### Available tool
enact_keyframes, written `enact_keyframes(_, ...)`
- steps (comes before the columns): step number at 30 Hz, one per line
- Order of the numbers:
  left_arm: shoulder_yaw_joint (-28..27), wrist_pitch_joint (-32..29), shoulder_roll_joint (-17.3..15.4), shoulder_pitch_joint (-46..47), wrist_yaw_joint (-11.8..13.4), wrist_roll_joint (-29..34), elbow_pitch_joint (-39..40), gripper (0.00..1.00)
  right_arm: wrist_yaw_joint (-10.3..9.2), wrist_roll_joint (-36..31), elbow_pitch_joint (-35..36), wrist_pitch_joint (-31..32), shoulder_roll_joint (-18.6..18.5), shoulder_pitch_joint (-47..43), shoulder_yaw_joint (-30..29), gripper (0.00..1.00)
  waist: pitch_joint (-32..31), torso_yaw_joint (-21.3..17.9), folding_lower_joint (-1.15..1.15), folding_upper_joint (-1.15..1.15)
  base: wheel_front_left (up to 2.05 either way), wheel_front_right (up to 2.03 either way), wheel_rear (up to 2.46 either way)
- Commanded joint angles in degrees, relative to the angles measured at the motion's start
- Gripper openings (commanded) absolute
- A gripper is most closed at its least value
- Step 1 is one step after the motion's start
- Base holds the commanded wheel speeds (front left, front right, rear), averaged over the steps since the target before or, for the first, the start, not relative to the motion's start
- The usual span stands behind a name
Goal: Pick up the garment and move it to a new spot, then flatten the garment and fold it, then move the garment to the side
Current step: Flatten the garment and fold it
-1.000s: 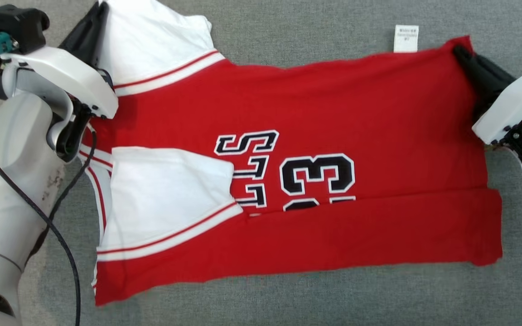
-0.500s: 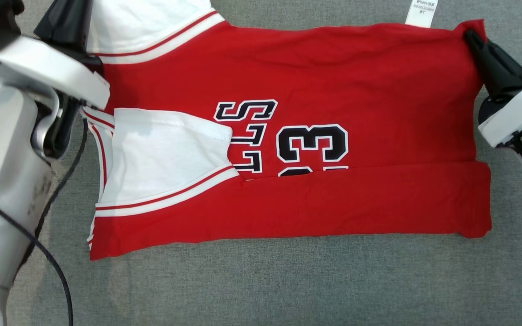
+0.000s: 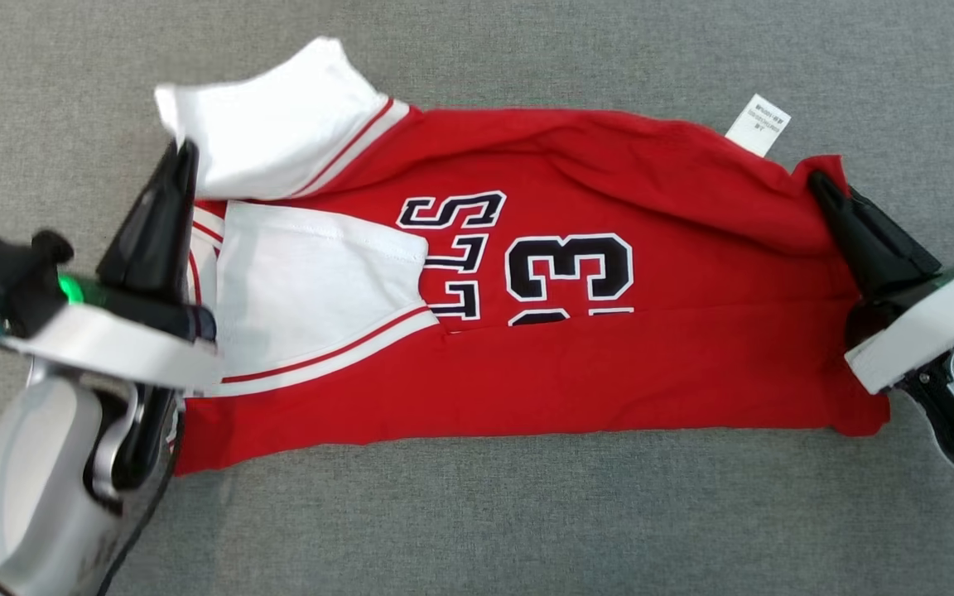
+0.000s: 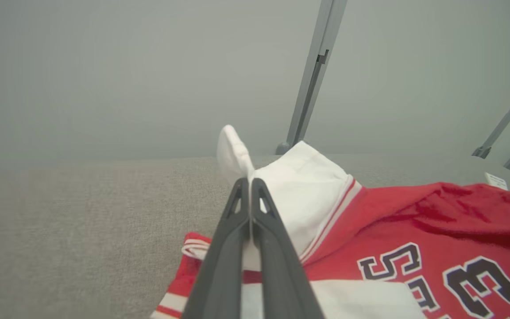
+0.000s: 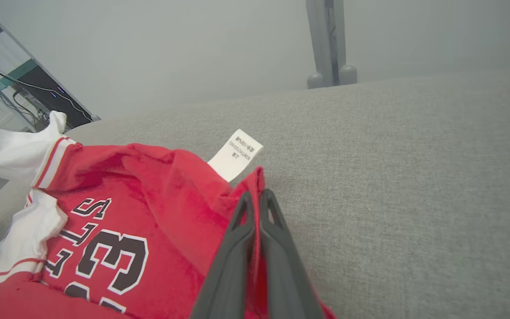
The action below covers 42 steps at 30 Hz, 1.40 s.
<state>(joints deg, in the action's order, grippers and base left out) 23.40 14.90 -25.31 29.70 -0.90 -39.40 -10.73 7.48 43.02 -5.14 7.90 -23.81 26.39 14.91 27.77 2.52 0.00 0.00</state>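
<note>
Head view: red garment (image 3: 527,364) lies spread sideways on the grey bench (image 3: 477,513), collar end to the robot's left and hem end to its right. Its near long edge is already folded over and covers the lower part of the number.

Left gripper (image 3: 185,153) has its jaws pressed together on white fabric at the far shoulder corner, beside the white sleeve (image 3: 278,124). Right gripper (image 3: 816,180) has its jaws clamped on the far red hem corner, just beside the care label (image 3: 758,124). Left wrist view is tight, so one layer or two in that pinch is hard to call.

Likely reason for the hold: with both far corners raised together, the far long edge can be carried over toward the near fold, making the second lengthwise fold. The far edge sags and wrinkles between the two grips, so it isn't taut.

Room: bare bench on all sides, a wide strip along the near edge and plenty beyond the far edge. Metal posts (image 4: 312,75) stand past the bench's far edge, well apart from the garment.
</note>
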Motion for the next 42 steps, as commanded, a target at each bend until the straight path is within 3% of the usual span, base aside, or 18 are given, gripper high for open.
enact_keyframes(1, -0.38, 0.19, -0.61, -1.07, 0.49, -0.25, 0.6, 0.0, 0.04, -0.7, 0.64, -0.92, -0.44, -0.39, -0.17, 0.0, 0.0, -0.07, 0.0, 0.0, 0.0, 0.0, 0.0)
enact_keyframes(10, -1.81, -0.84, -2.11, -13.18, 4.57, -3.13, 10.25, 0.0, 0.03, -11.96, -1.04, -10.57, 0.14, -1.6, -0.04, 0.0, -0.28, -0.74, 0.0, 0.0, 0.0, 0.0, 0.0)
enact_keyframes(22, -1.57, -2.34, -1.62, -21.26, 6.4, -6.95, 10.82, 0.0, 0.03, -15.66, -4.57, -18.03, 2.67, -8.41, 1.2, 0.0, -1.5, -0.27, 0.0, 0.0, 0.0, 0.0, 0.0)
enact_keyframes(23, -1.59, -2.6, -1.58, -21.39, 6.41, -7.23, 10.53, 0.0, 0.03, -15.64, -5.02, -17.99, 2.98, -8.89, 1.22, 0.13, -1.57, -0.24, 0.0, 0.0, 0.0, 0.0, 0.0)
enact_keyframes(24, -1.41, -2.91, -1.51, -21.61, 6.32, -7.44, 10.12, 0.0, 0.03, -15.81, -5.29, -18.08, 3.12, -9.15, 1.36, 0.47, -1.63, -0.19, 0.0, 0.0, 0.0, 0.0, 0.0)
enact_keyframes(25, -1.2, -3.03, -1.65, -21.6, 6.43, -7.17, 9.57, 0.04, 0.03, -15.52, -5.66, -18.32, 3.54, -9.37, 1.18, 1.0, -1.68, -0.13, 0.0, 0.0, 0.0, 0.0, 0.0)
enact_keyframes(26, -1.23, -2.94, -1.57, -21.48, 6.66, -7.01, 9.11, 0.3, 0.03, -15.29, -5.97, -18.32, 3.92, -9.88, 1.06, 1.0, -1.75, -0.1, 0.0, 0.0, 0.0, 0.0, 0.0)
enact_keyframes(28, -1.36, -2.6, -0.88, -21.25, 6.93, -7.24, 8.36, 1.0, 0.03, -15.46, -6.1, -19.04, 4.79, -10.83, 0.42, 1.0, -1.99, 0.0, 0.0, 0.0, 0.0, 0.0, 0.0)
enact_keyframes(36, -5.37, -0.06, 2.23, -20.34, 9.05, -3.22, 8.62, 1.0, 0.03, -18.87, -2.72, -21.72, 9.77, -14.82, -6.31, 1.0, -4.11, -0.26, 0.0, 0.0, 0.0, 0.0, 0.0)
enact_keyframes(42, -12.06, 0.17, 6.05, -19.51, 8.78, 2.52, 13.66, 1.0, 0.03, -23.78, 2.2, -22.04, 13.44, -16.38, -11.96, 1.0, -5.77, -0.7, 0.0, 0.0, 0.0, 0.0, 0.0)
